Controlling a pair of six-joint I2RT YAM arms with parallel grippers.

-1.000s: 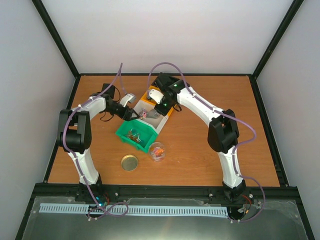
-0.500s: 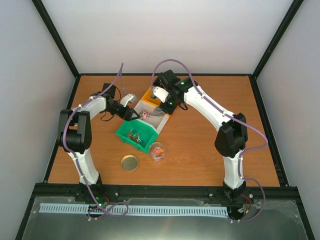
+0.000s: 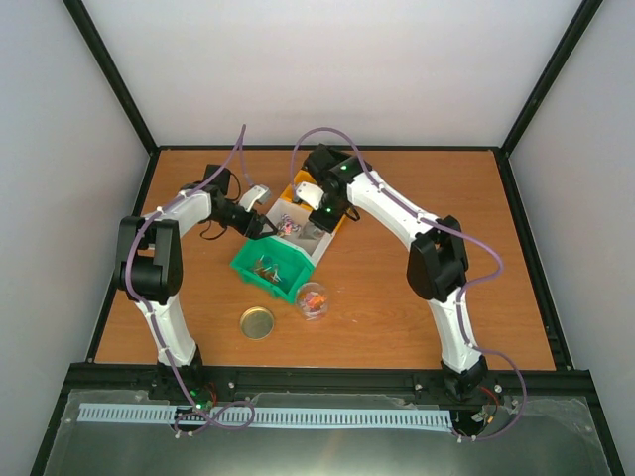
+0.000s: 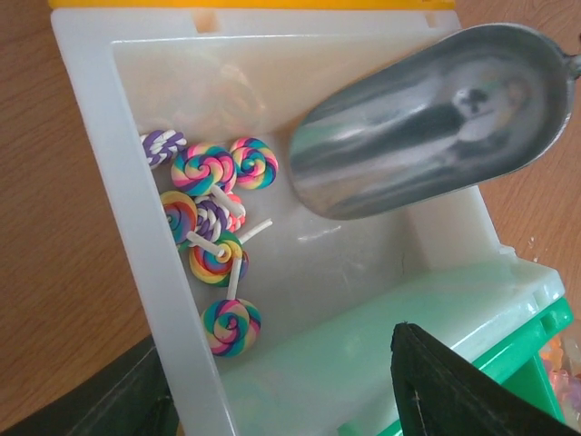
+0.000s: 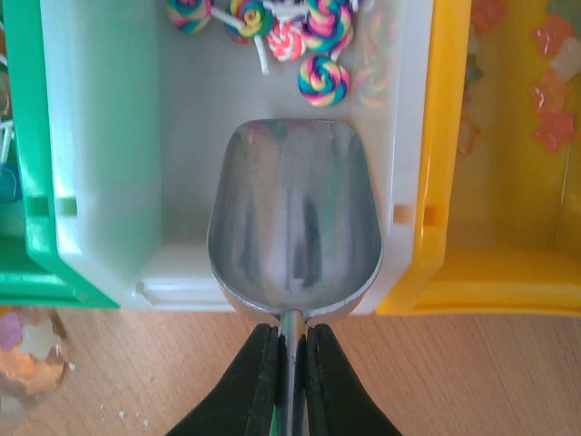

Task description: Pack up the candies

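Four bins stand touching in a slanted row on the counter (image 3: 377,317): the near bin (image 3: 260,276) at the left, the middle bin (image 3: 310,246) behind it, then the yellow bin (image 5: 427,136), and a black one farthest. Lollipops (image 4: 213,218) lie in the middle bin's left end. The scoop (image 5: 295,218), its handle in the right tool (image 5: 290,341), hangs over the right end. The left tool (image 3: 263,228) sits at that bin's left edge. Nearer than the near bin stands a jar (image 3: 312,299) holding candies (image 5: 27,350), with the lid (image 3: 257,322) to its left.

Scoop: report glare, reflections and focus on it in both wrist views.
Left wrist: scoop sharp, bowl mirrors dark smeared shapes, no blown-out glare; near fingers soft. Right wrist: scoop sharp, dull streaky reflections, evenly lit.
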